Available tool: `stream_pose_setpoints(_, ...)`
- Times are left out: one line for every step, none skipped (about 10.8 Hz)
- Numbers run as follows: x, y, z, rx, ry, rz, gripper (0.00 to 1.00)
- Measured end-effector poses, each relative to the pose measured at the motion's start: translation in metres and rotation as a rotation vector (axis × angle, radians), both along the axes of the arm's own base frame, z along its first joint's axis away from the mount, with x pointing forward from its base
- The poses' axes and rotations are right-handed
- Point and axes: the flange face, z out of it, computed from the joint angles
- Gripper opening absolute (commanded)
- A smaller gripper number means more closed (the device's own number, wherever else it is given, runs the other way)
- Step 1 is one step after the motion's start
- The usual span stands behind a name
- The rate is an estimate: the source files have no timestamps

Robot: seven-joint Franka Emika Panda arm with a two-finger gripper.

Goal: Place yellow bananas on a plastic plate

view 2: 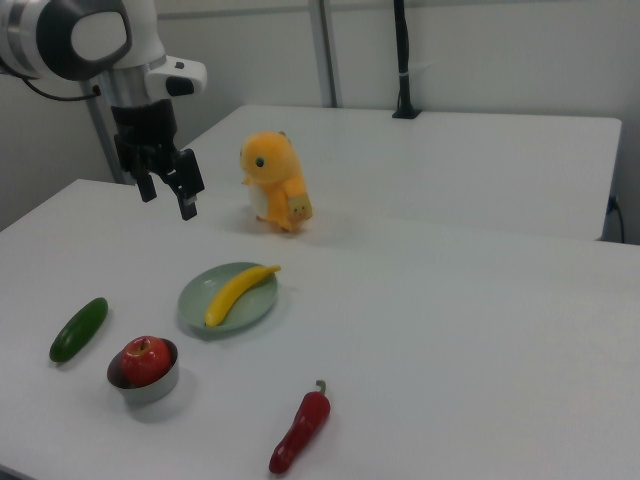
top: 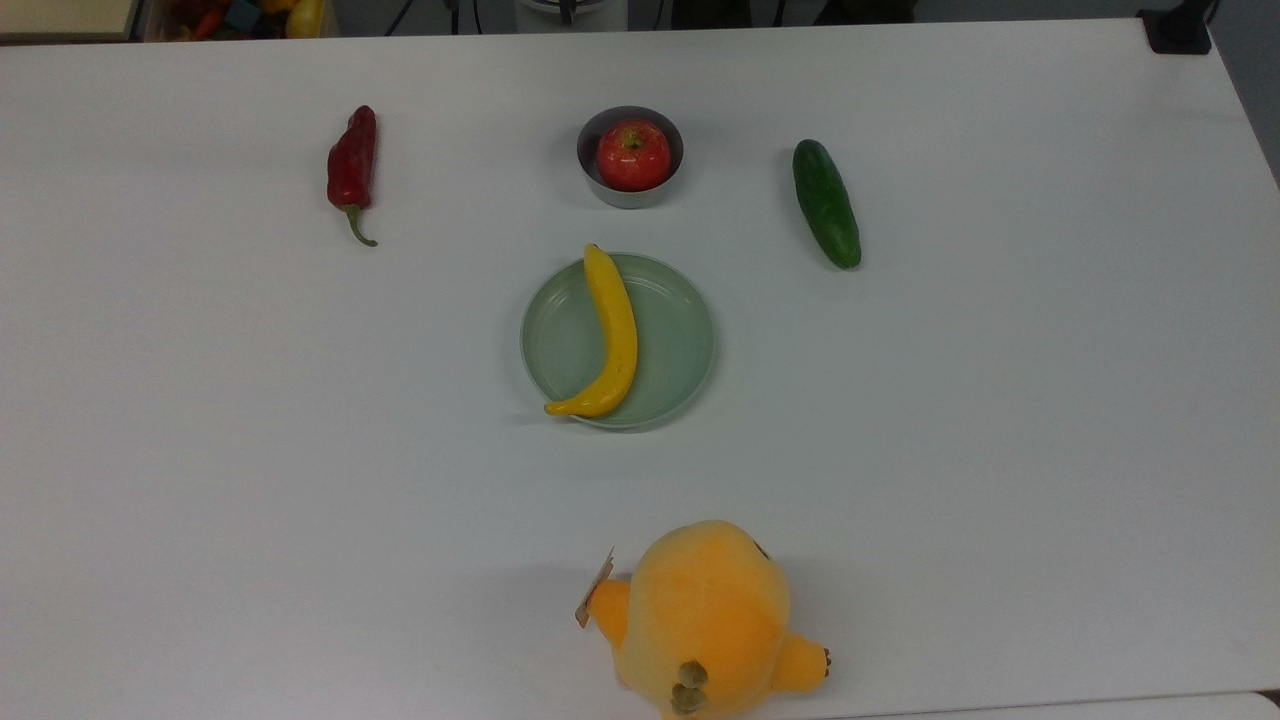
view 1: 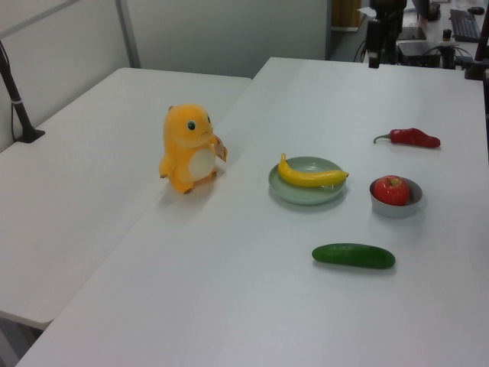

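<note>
Where the white worktop point(top: 1000, 450) carries the plastic plate point(top: 672, 350), the yellow banana point(top: 615, 340) lies across that plate's bowl, its stem tip reaching the rim on the side toward the grey bowl point(top: 630, 190) and its other, curved end poking just over the rim on the side toward the plush toy point(top: 705, 620). In the right view the banana point(view 2: 238, 292) runs corner to corner over the plate point(view 2: 200, 305), and in the left view it rests along the plate's point(view 1: 302, 195) far half. Beyond the plate in the top view stands the grey bowl holding a red apple point(top: 633, 155), near the plate but apart from it. To the top view's right of the plate, and a little further back, lies a dark green cucumber point(top: 826, 203); to the top view's left of the plate, well apart, lies a red chilli pepper point(top: 352, 168). The orange plush toy sits well apart from the plate, toward the top view's bottom edge. In the right view the gripper point(view 2: 166, 192) hangs in the air above and to the right view's left of the plate, touching nothing, its two black fingers spread apart and empty.
</note>
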Motion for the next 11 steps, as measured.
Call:
stream_pose_setpoints(-0.003, -0.001, 0.004, 0.0, 0.007, -0.011, 1.0)
stream_pose_setpoints(-0.002, 0.001, 0.004, 0.0, 0.008, -0.008, 1.0)
stream_pose_setpoints(-0.002, 0.004, 0.002, 0.0, 0.01, -0.003, 1.0)
stream_pose_setpoints(0.0, 0.006, 0.002, 0.0, 0.0, 0.0, 1.0)
stream_pose_setpoints(0.005, 0.009, 0.003, 0.001, -0.031, 0.017, 1.0)
stream_pose_setpoints(0.011, 0.013, 0.002, 0.001, -0.066, 0.057, 1.0)
stream_pose_setpoints(0.018, 0.014, 0.0, 0.0, -0.093, 0.104, 1.0)
stream_pose_setpoints(0.022, 0.014, -0.003, -0.002, -0.105, 0.153, 1.0)
stream_pose_setpoints(0.023, 0.014, -0.005, -0.003, -0.104, 0.17, 1.0)
stream_pose_setpoints(0.023, 0.014, -0.005, -0.003, -0.104, 0.179, 1.0)
stream_pose_setpoints(0.023, 0.013, -0.005, -0.003, -0.105, 0.185, 1.0)
